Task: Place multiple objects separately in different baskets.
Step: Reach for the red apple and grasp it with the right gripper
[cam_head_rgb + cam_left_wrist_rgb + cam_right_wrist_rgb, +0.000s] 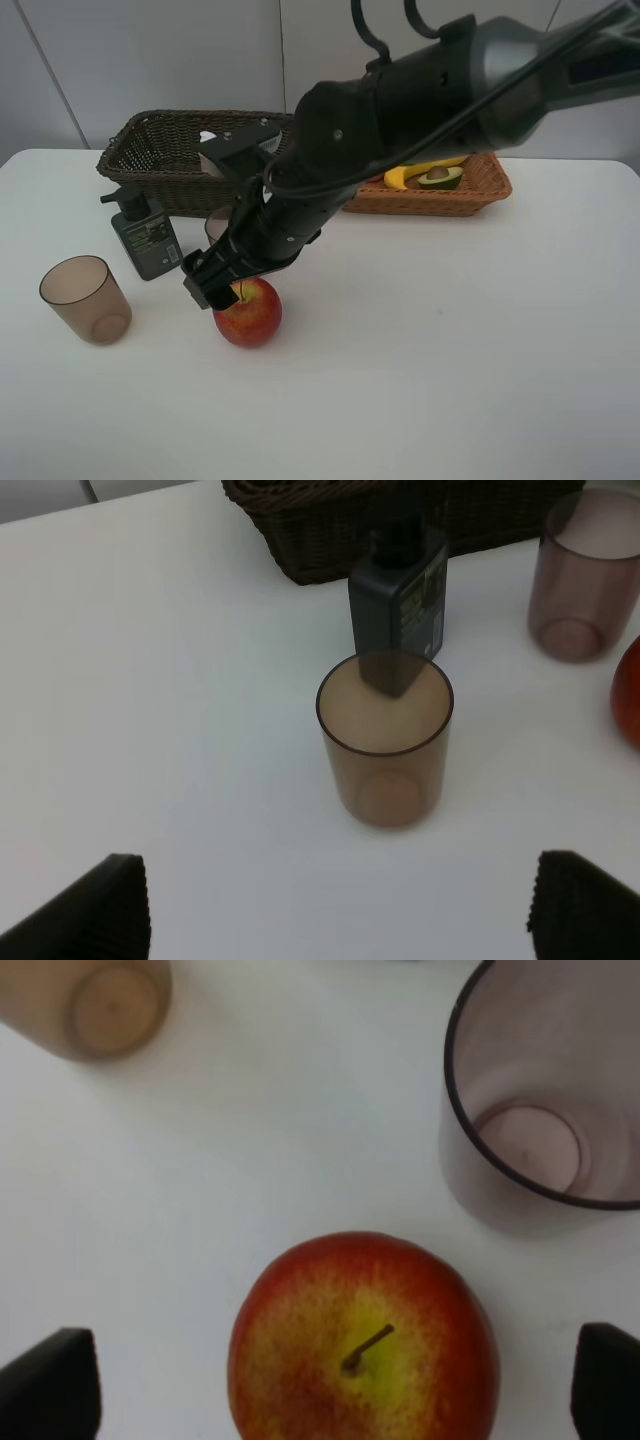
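Right gripper (214, 283) is spread wide over the apple (248, 314), which sits on the white table (450, 360) in front of the dark basket (150, 150). In the wrist view its fingertips (48, 1385) show only as dark corners either side of the fruit, with bare table between and no contact. The apple's lower edge is cut off there. Nothing gripped.

Left gripper (340, 910) is also wide and empty, only two tips in frame, facing the front cup (385, 742). Its arm is out of the high view. Pump bottle (398, 605) stands just behind that cup, its base seen through the cup's rim, its head dark against the basket.

Second cup (545, 1090) stands near the apple, mostly hidden by the right arm from above. Light basket (480, 190) holds banana (408, 174) and avocado half (441, 178); the arm covers its left end. There is a pale item (208, 140) in the dark basket, cannot identify.
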